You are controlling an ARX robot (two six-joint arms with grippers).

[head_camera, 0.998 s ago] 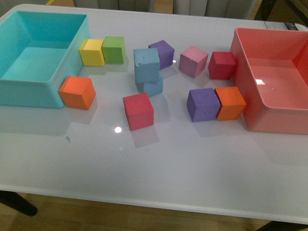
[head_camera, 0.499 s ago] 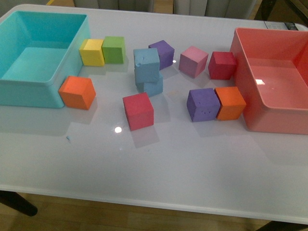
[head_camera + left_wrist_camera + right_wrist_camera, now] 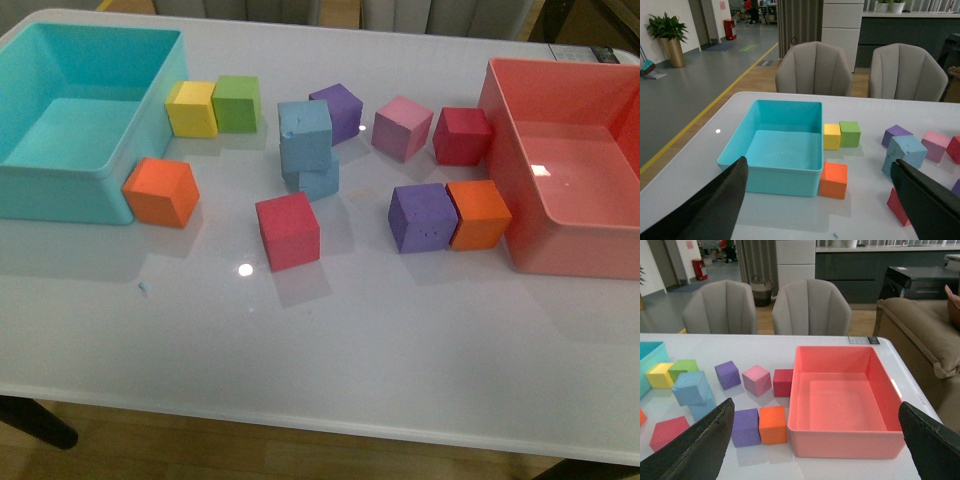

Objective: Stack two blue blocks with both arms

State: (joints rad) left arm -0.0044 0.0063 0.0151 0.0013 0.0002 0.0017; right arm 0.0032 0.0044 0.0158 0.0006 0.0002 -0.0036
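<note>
Nothing has shifted: upper blue block (image 3: 305,135) sits atop lower blue block (image 3: 319,180), mid-tabletop (image 3: 400,330). Left gripper (image 3: 820,200) and right gripper (image 3: 815,445) hang wide apart, holding nothing.

One blue block (image 3: 304,134) sits stacked on another blue block (image 3: 320,181), tilted off-square, just left of a purple cube (image 3: 339,107).

Matte foam blue blocks (image 3: 306,140) (small dents), glossy white table (image 3: 400,330), smooth plastic turquoise bin (image 3: 60,185)
</note>
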